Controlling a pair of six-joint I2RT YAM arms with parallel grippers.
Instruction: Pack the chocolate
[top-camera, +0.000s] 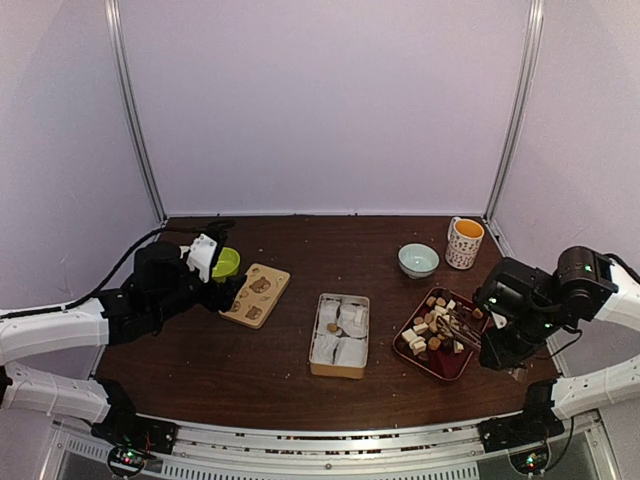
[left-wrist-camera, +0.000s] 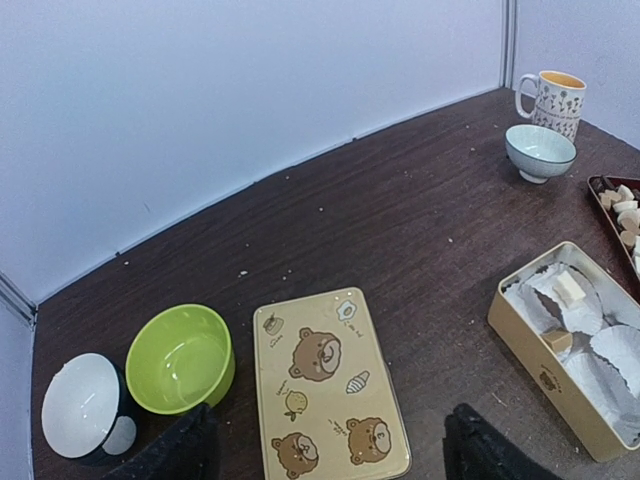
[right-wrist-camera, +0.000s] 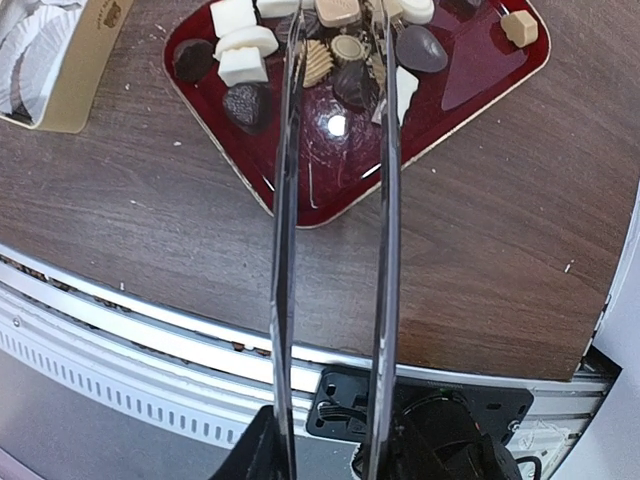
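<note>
The chocolate (top-camera: 438, 322) lies as small white, tan and dark pieces on a red tray (top-camera: 447, 366) at the right, and in the right wrist view the chocolate (right-wrist-camera: 245, 55) lies in the tray's upper part. My right gripper (right-wrist-camera: 330, 445) is shut on metal tongs (right-wrist-camera: 385, 250). The tong tips reach among the pieces on the tray, and I cannot tell if one is pinched. A tan box (top-camera: 338, 372) with white paper liners holds a few pieces (left-wrist-camera: 568, 288). My left gripper (left-wrist-camera: 330, 450) is open above the bear lid (left-wrist-camera: 325, 380), holding nothing.
A green bowl (left-wrist-camera: 180, 357) and a white-lined dark bowl (left-wrist-camera: 80, 405) sit left of the lid. A pale blue bowl (top-camera: 418, 260) and a flowered mug (top-camera: 464, 242) stand at the back right. The table's metal front rail (right-wrist-camera: 150, 330) runs just below the tray.
</note>
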